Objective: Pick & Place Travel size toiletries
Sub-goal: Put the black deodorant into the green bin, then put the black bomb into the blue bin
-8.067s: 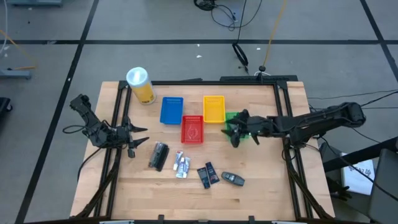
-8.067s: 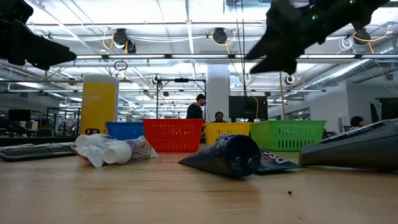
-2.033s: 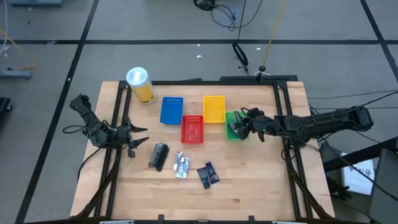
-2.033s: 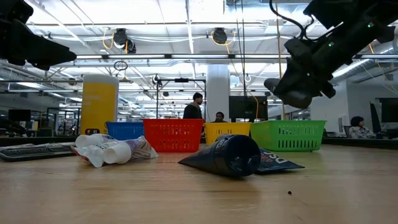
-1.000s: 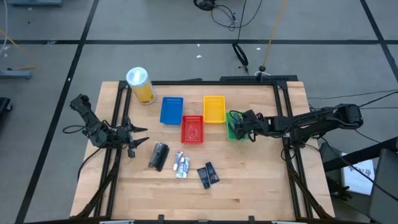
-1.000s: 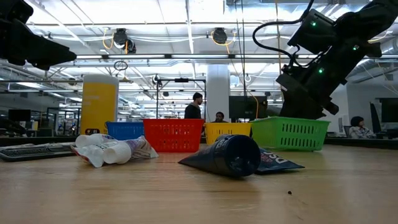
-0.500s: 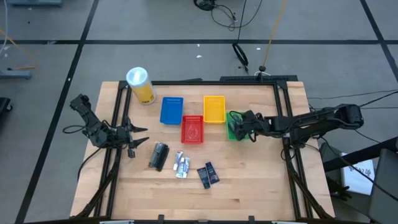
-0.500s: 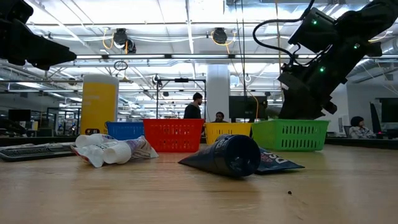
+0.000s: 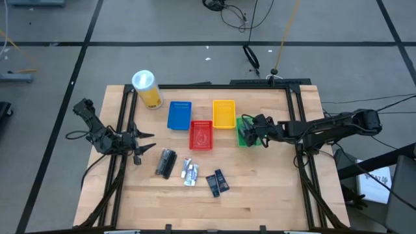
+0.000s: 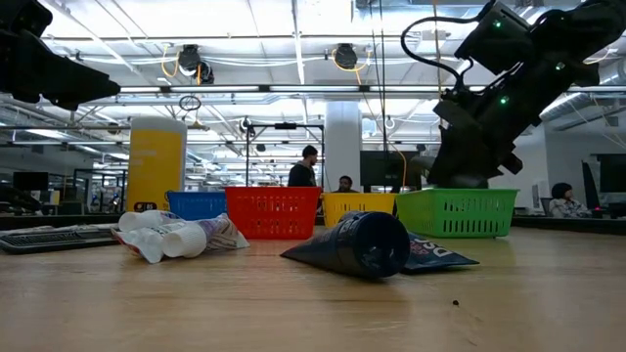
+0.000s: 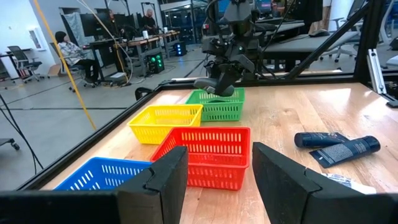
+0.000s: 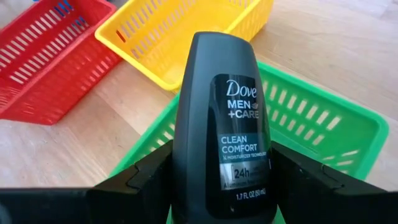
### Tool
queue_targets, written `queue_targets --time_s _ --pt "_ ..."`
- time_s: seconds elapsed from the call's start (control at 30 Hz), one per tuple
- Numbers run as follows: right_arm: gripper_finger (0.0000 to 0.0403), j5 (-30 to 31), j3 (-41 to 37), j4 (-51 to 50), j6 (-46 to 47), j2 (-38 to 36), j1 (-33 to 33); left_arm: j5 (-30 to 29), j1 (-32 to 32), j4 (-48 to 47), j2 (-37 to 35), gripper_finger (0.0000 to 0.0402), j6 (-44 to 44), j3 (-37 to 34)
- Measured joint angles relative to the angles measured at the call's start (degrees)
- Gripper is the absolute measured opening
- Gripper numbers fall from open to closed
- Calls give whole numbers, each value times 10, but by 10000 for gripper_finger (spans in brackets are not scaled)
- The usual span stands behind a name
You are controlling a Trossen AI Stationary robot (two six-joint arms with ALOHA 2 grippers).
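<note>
At the table's left edge the left gripper (image 9: 138,144) waits with its fingers (image 11: 163,180) spread apart and nothing between them. Just behind it, near the far left corner, stands the yellow canister (image 9: 146,88) with its white lid. Moving right, a long black and grey piece (image 9: 166,162) lies on the wood, then the silvery-white mini tubes (image 9: 190,172) just beside it, and next the dark blue-black squeeze tubes (image 9: 217,182). Behind these sit the blue basket (image 9: 179,115), the red basket (image 9: 201,135) slightly nearer the front, and the yellow basket (image 9: 223,113). Further right, the green basket (image 12: 329,124) sits beside the yellow one, and the right gripper (image 9: 252,132) is over it, its fingers (image 12: 140,180) pressed on either side of a dark grey Dove deodorant stick (image 12: 222,124), which is held just above the basket's inside.
</note>
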Motion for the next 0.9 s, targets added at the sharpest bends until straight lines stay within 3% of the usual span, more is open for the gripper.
queue_targets --time_s 0.2,0.57,0.9 --pt "227 -24 0 -11 14 -17 -2 0 0 0 0 180 0 0" --pt "278 -29 0 -11 34 -44 -4 0 0 0 0 180 0 0" --pt "276 -48 0 90 -52 -116 6 0 0 -1 0 180 0 0"
